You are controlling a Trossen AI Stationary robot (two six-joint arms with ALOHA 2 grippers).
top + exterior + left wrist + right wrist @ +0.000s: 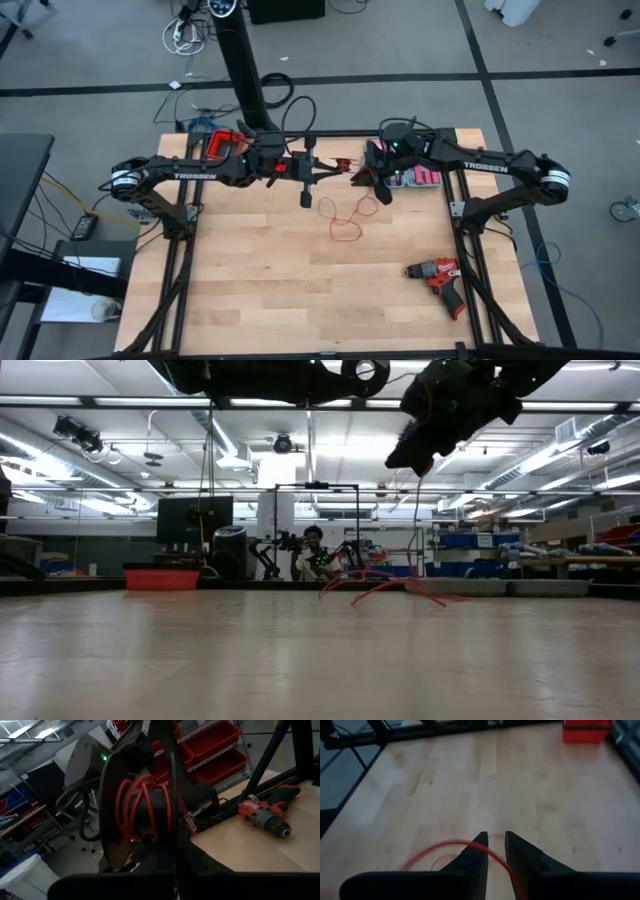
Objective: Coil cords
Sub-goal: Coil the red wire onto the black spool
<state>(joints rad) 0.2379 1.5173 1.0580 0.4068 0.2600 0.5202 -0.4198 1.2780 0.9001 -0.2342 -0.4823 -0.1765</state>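
Thin red cord [345, 222] half wound round a spool in the left tool [150, 815], rest looping on the counter [260, 290]. Right tool [492, 845] narrow, cord across its parted tips; ends hidden.

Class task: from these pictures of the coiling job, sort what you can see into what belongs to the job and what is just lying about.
Belongs to the job:
- red cord, part wound on a spool in the left claw, rest looped on the table
- left claw
- right claw, cord across its fingertips

Just lying about:
- drill near the table's right edge
- red bin behind the left arm
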